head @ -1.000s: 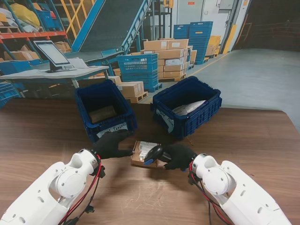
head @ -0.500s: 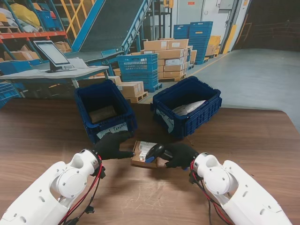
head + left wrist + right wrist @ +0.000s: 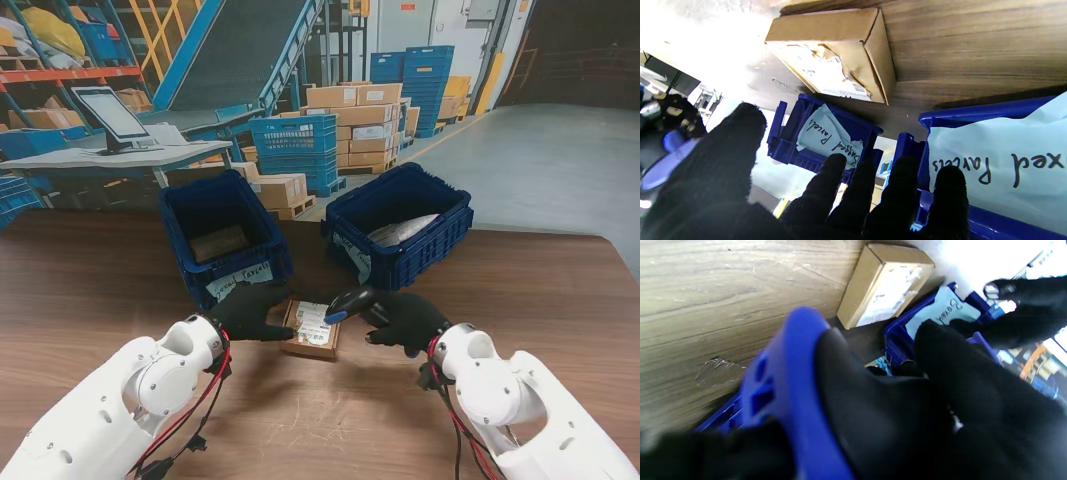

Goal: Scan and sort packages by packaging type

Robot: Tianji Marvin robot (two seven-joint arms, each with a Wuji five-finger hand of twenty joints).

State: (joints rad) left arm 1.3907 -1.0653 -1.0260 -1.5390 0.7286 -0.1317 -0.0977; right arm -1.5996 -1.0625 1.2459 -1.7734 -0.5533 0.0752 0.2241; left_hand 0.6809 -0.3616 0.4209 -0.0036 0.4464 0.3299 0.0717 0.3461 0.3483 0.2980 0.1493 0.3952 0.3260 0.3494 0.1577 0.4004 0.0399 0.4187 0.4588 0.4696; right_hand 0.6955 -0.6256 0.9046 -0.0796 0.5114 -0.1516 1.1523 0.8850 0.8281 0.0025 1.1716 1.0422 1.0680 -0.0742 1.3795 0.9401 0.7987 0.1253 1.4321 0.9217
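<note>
A small cardboard box with a white label lies flat on the table between my hands; it also shows in the wrist views. My left hand, black-gloved with fingers apart, hovers above the box's left edge and holds nothing. My right hand is shut on a black and blue handheld scanner, whose head hovers just right of and above the box label. The left blue bin, labelled "Boxed Parcels", holds a cardboard box. The right blue bin, labelled "Bagged Parcels", holds a grey bag.
Both bins stand side by side just beyond the box, with a narrow gap between them. The brown wooden table stretches out to the right. Beyond its far edge are a desk with a monitor, stacked crates and cartons.
My right hand has lifted the scanner off the box and drawn it right, uncovering the label. My left hand has edged closer to the box's left side.
</note>
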